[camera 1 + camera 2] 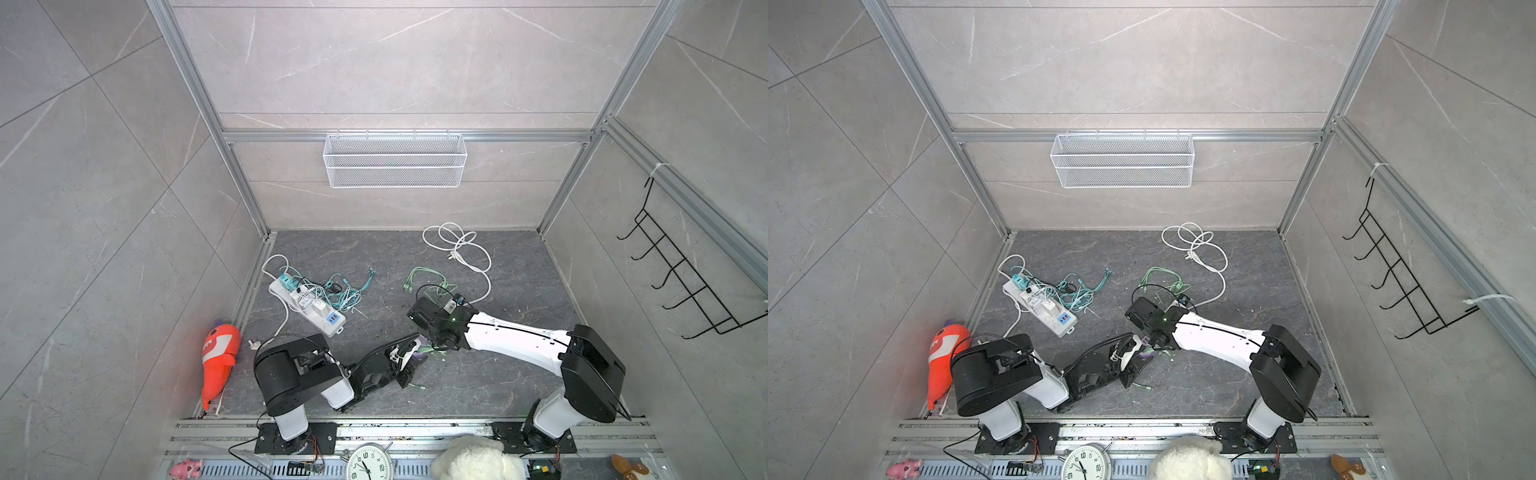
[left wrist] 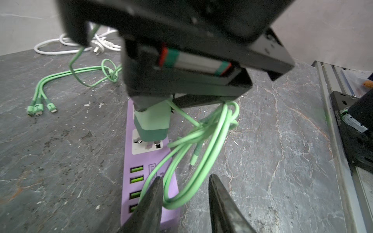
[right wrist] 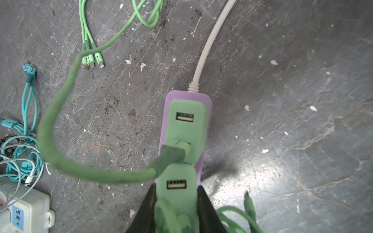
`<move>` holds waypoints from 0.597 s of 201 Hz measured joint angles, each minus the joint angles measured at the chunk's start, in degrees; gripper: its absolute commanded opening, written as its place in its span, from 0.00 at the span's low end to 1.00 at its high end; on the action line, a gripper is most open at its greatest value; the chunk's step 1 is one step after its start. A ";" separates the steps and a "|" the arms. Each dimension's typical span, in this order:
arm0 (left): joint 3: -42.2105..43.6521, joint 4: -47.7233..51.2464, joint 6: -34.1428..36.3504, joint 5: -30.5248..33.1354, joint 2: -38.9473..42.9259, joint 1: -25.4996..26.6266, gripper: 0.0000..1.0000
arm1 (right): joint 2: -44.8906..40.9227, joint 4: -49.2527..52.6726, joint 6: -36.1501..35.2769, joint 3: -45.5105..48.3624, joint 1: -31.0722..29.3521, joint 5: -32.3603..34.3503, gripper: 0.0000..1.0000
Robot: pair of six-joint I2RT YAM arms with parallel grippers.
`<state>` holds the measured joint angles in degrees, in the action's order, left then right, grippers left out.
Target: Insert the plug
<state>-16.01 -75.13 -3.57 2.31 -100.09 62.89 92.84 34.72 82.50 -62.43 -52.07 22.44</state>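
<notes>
Two black fingers (image 3: 145,211) of the right gripper (image 3: 176,187) are clamped tight on the sides of the green plug (image 3: 181,197), a USB charger block with its port facing the wrist camera. The plug stands over the purple power strip (image 2: 139,159). In the left wrist view its pins reach the white socket (image 2: 141,148), but a sliver of gap shows under the body, so it is not fully seated. Just beside it on the same strip a second green adapter (image 3: 187,129) sits pressed home, with a green cable (image 3: 60,105) arching away from it. The left gripper (image 2: 186,177) is close by, at about 7 o'clock of the right one in both top views. Its jaws stand partly apart at the strip's USB end with nothing gripped, and a loop of green cable lies loose between them. Farther out in a top view, three green connector ends (image 1: 407,286) lie at 12 o'clock and a coiled white cord (image 1: 457,249) at 1 o'clock. A white power strip (image 1: 318,326) tangled with teal cables (image 1: 349,291) lies toward 10 o'clock, and an orange plush toy (image 1: 220,357) at 9 o'clock.
</notes>
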 measured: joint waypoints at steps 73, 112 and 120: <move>-3.80 -0.17 0.52 -9.25 -2.43 1.75 0.41 | -0.46 -0.35 -0.07 0.74 0.46 -0.22 0.00; -5.90 -0.17 0.04 -12.72 -5.22 3.15 0.41 | -1.40 0.24 -0.09 1.09 0.66 -0.15 0.00; -6.12 -0.07 -0.09 -13.14 -5.40 3.41 0.41 | -1.84 0.42 -0.09 1.09 0.72 -0.15 0.00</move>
<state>-22.13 -75.20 -3.66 -10.83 -105.49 66.30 91.00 35.14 82.41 -61.34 -51.35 22.28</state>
